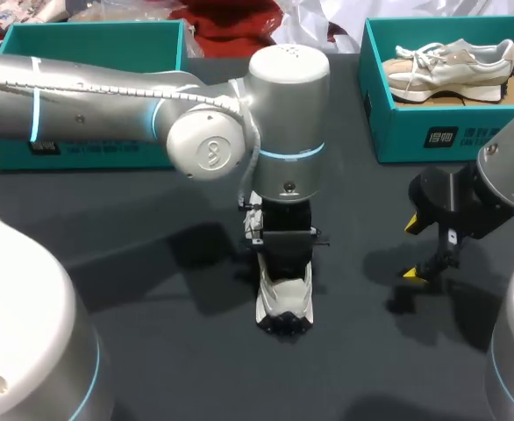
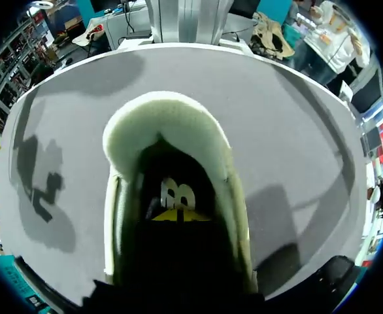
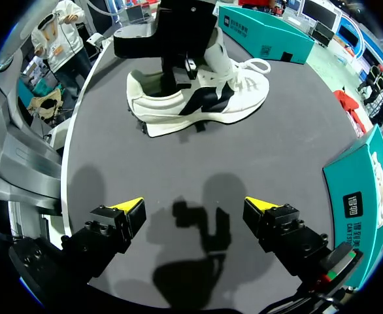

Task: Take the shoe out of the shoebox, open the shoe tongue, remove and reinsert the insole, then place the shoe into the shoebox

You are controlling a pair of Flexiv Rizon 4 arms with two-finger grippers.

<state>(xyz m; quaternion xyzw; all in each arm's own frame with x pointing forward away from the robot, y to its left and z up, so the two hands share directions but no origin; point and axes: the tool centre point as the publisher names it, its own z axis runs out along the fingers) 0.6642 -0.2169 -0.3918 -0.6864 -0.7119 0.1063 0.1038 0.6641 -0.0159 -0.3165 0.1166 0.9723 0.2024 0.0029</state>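
The white shoe (image 1: 284,303) stands on its sole near the middle of the worktop (image 1: 152,289), a little toward the near edge. Its heel points to the near edge and its laced toe to the far edge. The left arm (image 1: 108,110) reaches in across the far-left part of the worktop and turns straight down over the shoe. The left claw (image 2: 178,214) is sunk into the shoe's opening. In its wrist view a yellow tip lies deep in the dark interior, against a pale mark on what is probably the insole (image 2: 177,193). This claw is clenched.

The right claw (image 1: 412,249) hangs above bare worktop toward the right edge, well apart from the shoe. It is released, with its two yellow tips spread wide and nothing between them. In its own wrist view the shoe is seen from the side, well ahead of the spread tips.

A teal shoebox (image 1: 432,132) sits at the far-right corner with a beige shoe (image 1: 450,63) lying in it (sole toward the near wall). A second teal box (image 1: 82,151) sits at the far-left corner, partly behind the left arm.
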